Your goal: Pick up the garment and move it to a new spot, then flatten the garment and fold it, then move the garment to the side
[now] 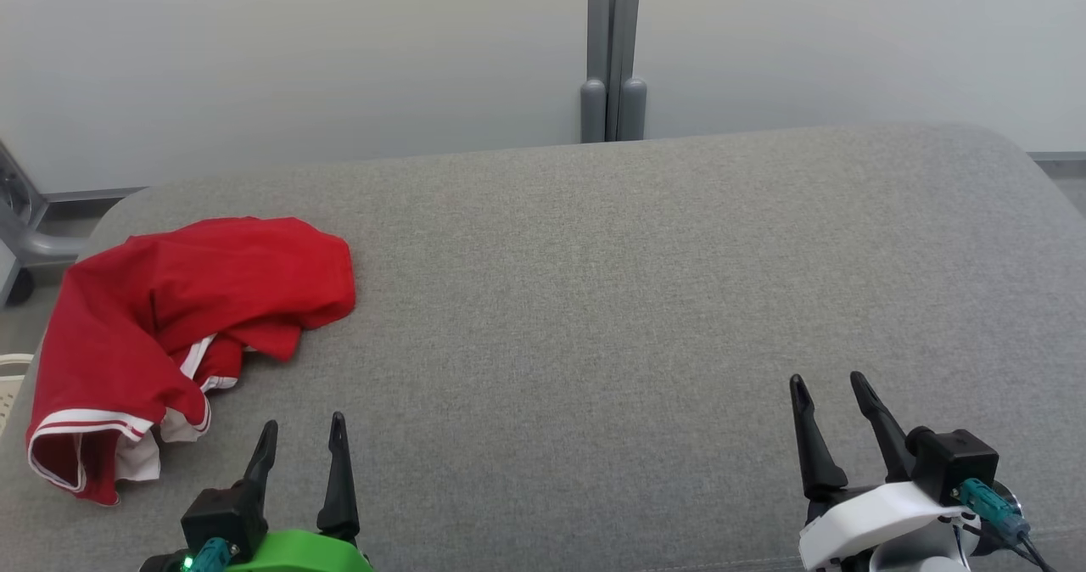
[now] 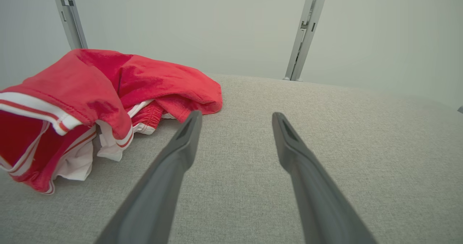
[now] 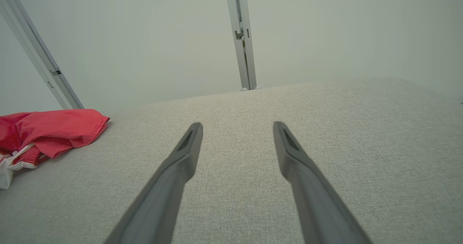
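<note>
The garment (image 1: 178,317) is a red piece with white striped trim, lying crumpled at the left end of the grey fabric table (image 1: 594,300). My left gripper (image 1: 304,426) hovers open near the front edge, just right of the garment's lower hem, nothing between its fingers. In the left wrist view the garment (image 2: 90,102) bunches up left of the left gripper (image 2: 237,118). My right gripper (image 1: 827,379) stands open at the lower right, far from the cloth. The right wrist view has the right gripper (image 3: 237,127) over bare fabric and the garment (image 3: 47,131) at its far left.
A pale wall with a grey vertical post (image 1: 612,54) runs behind the table. The table's rounded left edge lies under the garment, with a grey frame (image 1: 21,215) and a white basket rim (image 1: 10,385) beyond it. Bare grey fabric spans the middle and right.
</note>
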`<state>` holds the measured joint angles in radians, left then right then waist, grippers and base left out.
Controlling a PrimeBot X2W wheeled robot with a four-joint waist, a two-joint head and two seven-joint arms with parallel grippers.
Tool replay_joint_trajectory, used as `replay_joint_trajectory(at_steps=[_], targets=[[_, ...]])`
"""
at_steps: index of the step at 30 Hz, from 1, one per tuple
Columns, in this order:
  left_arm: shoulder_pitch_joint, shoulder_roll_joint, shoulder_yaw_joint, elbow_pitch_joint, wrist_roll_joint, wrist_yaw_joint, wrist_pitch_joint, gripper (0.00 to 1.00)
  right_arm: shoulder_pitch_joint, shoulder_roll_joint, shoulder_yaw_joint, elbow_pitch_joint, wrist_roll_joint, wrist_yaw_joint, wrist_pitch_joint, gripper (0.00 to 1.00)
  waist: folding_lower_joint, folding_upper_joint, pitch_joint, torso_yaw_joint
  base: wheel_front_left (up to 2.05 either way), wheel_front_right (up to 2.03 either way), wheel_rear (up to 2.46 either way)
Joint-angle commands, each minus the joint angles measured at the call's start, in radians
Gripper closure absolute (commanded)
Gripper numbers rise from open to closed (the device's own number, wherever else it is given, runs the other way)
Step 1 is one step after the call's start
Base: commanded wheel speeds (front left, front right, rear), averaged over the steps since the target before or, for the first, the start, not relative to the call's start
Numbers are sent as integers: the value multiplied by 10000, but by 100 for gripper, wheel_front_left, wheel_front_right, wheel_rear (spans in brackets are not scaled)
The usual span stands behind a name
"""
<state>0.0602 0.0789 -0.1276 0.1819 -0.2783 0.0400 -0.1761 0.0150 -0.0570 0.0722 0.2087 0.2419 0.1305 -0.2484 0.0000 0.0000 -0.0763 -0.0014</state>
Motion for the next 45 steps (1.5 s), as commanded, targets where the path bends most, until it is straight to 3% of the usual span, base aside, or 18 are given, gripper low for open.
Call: replay_joint_trajectory(at_steps=[1,13,35,45], targets=[[143,102,-1,-71,235,66,-60,0,-119,1,-12,9,-233,3,-90,0,0,0,-18,-1,0,0,0],[285,193,-77,-57,782,228,-155,0,-178,79,-53,227,-1092,4,-182,0,0,0,-134,-5,0,0,0],[151,281,-175,38,490,344,-5,0,-209,71,-116,236,-1041,2,-160,0,0,0,-77,51,0,0,0],[-9,446,-176,-46,456,408,101,0,159,69,4,193,-778,2,-159,0,0,0,-64,1013,0,0,0]])
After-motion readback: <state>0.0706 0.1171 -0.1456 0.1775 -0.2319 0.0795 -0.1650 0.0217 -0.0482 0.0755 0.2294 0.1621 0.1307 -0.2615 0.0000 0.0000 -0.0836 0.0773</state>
